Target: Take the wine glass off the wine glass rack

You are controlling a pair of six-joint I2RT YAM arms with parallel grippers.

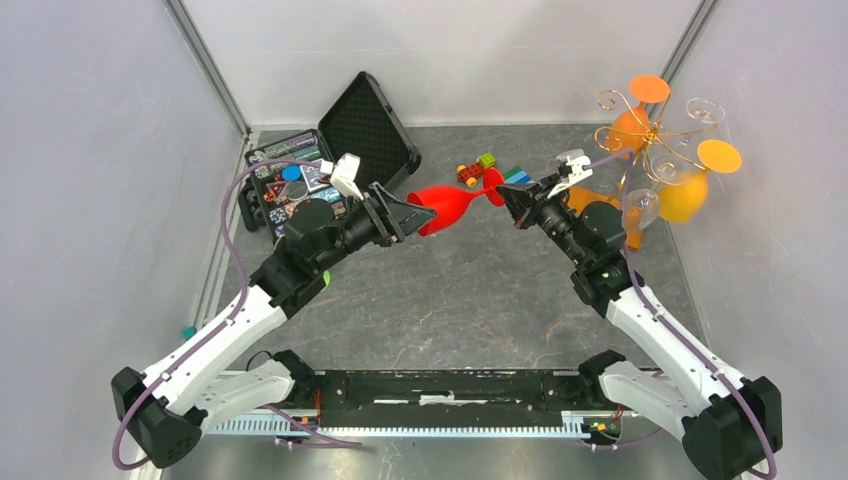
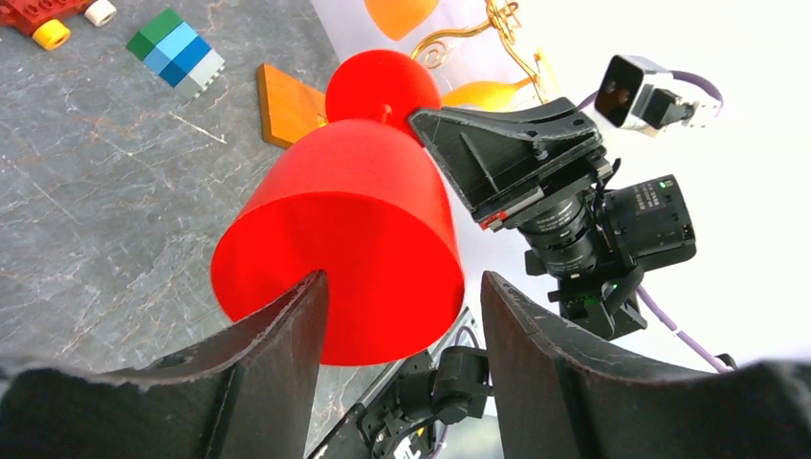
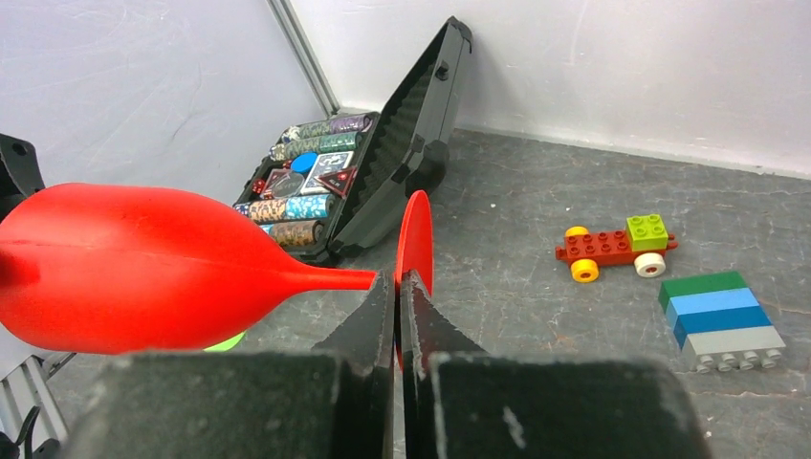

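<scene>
A red wine glass point(image 1: 447, 208) hangs level above the table between my two grippers, away from the rack. My right gripper point(image 1: 505, 197) is shut on its round foot, with the disc pinched edge-on between the fingers point(image 3: 397, 279). The red bowl point(image 3: 124, 268) points towards my left gripper point(image 1: 405, 215). That gripper is wide open point(image 2: 402, 279), its fingertips at either side of one wall of the bowl; whether they touch it I cannot tell. The gold wire wine glass rack point(image 1: 655, 135) stands at the far right on its wooden base point(image 2: 287, 103). It carries orange glasses point(image 1: 685, 195) and clear glasses point(image 1: 640, 208).
A black hinged case point(image 1: 365, 125) with poker chips lies open at the far left. A toy car point(image 1: 468, 172) and a stack of coloured blocks point(image 1: 517, 175) lie behind the red glass. Grey walls close in both sides.
</scene>
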